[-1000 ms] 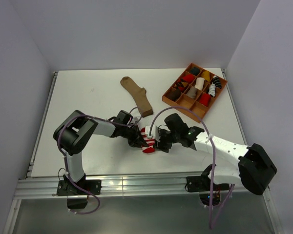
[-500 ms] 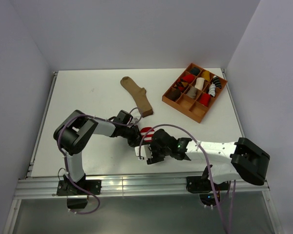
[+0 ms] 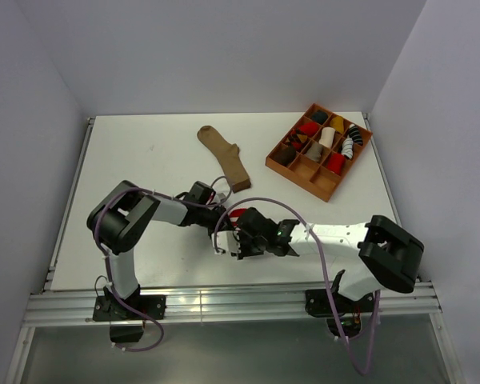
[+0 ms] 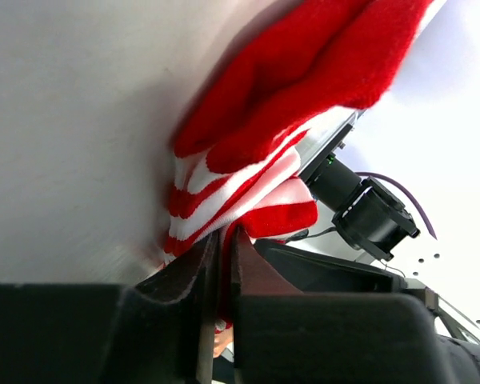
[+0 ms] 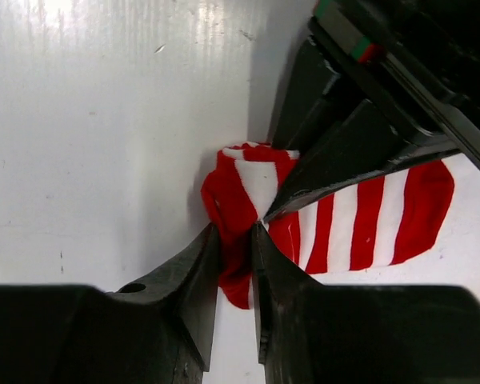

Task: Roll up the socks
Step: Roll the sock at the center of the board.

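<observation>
The red-and-white striped sock lies bunched between my two grippers at the table's near middle, mostly covered by them in the top view. My left gripper is shut on a fold of it; its wrist view shows striped fabric pinched between the nearly closed jaws. My right gripper is shut on the sock's red end, with the jaws squeezing the cloth. The striped part spreads to the right under the left fingers. The tan-brown sock lies flat farther back.
A brown compartment tray holding several sock rolls sits at the back right. White walls close in the table on the left, back and right. A metal rail runs along the near edge by the arm bases.
My right gripper has swung left and toward the near edge, then closed on the striped sock's red end. The left gripper stayed in place on the sock.
</observation>
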{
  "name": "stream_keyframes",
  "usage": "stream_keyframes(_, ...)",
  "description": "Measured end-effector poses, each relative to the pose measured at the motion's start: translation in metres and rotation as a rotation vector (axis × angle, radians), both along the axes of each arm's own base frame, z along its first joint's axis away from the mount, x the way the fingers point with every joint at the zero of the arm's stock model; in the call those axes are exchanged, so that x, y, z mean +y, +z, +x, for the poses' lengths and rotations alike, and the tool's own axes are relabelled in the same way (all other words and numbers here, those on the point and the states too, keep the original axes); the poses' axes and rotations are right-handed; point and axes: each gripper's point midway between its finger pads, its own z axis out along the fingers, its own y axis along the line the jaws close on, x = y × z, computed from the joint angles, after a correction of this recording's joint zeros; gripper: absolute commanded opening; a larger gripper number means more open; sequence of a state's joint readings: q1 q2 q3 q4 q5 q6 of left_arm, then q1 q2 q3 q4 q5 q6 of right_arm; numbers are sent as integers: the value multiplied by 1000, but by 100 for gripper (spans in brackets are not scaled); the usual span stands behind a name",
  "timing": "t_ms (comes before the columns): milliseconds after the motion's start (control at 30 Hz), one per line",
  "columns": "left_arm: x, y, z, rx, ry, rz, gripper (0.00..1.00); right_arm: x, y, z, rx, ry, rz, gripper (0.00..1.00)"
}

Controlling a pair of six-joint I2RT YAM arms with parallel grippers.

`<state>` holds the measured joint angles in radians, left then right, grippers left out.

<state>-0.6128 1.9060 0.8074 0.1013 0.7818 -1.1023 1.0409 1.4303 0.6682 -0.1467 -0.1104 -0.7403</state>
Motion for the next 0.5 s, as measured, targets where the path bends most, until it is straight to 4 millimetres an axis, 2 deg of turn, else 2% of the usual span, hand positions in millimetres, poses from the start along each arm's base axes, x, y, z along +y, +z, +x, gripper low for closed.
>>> stream_keyframes(200, 2, -1, 1, -12, 12, -12, 23, -3, 4, 4, 121, -54, 3, 20)
stream_keyframes(500, 5, 0, 5, -9, 63, 0, 24, -9, 5, 16, 401, -138, 23, 21)
